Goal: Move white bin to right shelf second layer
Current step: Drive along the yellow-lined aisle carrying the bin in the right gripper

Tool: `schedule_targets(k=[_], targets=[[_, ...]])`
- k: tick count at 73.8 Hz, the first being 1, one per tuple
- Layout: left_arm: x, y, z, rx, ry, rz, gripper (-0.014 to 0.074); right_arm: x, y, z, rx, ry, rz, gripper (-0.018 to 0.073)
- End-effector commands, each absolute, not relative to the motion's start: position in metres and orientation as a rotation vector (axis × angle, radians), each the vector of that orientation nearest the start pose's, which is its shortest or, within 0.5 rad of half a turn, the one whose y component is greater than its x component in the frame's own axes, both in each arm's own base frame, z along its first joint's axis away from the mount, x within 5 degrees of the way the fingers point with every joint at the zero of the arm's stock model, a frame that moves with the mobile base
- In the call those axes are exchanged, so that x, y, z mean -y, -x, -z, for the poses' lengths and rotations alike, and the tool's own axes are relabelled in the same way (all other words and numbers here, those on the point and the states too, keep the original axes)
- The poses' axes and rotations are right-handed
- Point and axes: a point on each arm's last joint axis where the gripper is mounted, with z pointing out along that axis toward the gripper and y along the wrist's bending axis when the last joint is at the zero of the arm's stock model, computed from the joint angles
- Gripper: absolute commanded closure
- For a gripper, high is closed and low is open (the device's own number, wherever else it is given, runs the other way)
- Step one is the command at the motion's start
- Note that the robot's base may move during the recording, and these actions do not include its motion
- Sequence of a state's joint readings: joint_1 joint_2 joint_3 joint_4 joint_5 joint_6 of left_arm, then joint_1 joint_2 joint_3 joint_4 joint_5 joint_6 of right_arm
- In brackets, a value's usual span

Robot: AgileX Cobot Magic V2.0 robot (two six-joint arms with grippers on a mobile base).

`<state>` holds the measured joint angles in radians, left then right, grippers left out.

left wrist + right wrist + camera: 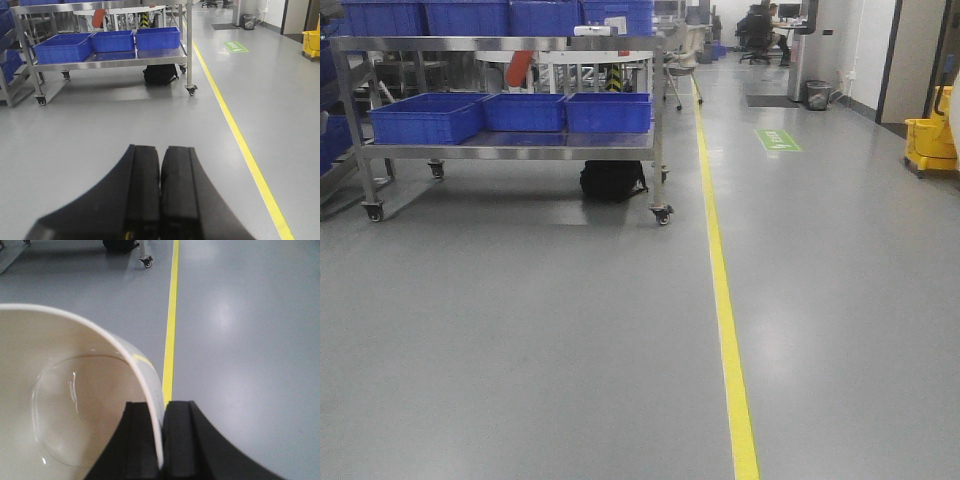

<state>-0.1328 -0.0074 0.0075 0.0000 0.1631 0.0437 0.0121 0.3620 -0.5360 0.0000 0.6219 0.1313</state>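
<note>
Right gripper [161, 440] clamps white bin [65, 405] wall; bin fills your 9 o'clock, cut off left and below. Left gripper [160, 195] jaws pressed together, empty. Steel cart [500, 44], blue crates [425, 117] at 11 o'clock.

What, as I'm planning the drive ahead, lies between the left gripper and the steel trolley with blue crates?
Only bare grey floor, seen in the left wrist view, separates the left gripper from the steel trolley.
</note>
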Motion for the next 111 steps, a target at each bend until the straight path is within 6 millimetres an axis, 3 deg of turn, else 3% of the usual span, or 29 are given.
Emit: schedule_targets(k=[1, 111], targets=[[0.0077, -0.0561, -0.1923, -1.578, -0.138, 0.076, 0.0512, -0.0008, -0.0733, -0.3298, -1.809, -0.113, -0.104, 0.0512], [0.0077, -0.0561, -0.1923, -1.578, -0.138, 0.076, 0.0512, -0.0008, -0.0733, -0.3298, -1.809, -0.113, -0.104, 0.0512]])
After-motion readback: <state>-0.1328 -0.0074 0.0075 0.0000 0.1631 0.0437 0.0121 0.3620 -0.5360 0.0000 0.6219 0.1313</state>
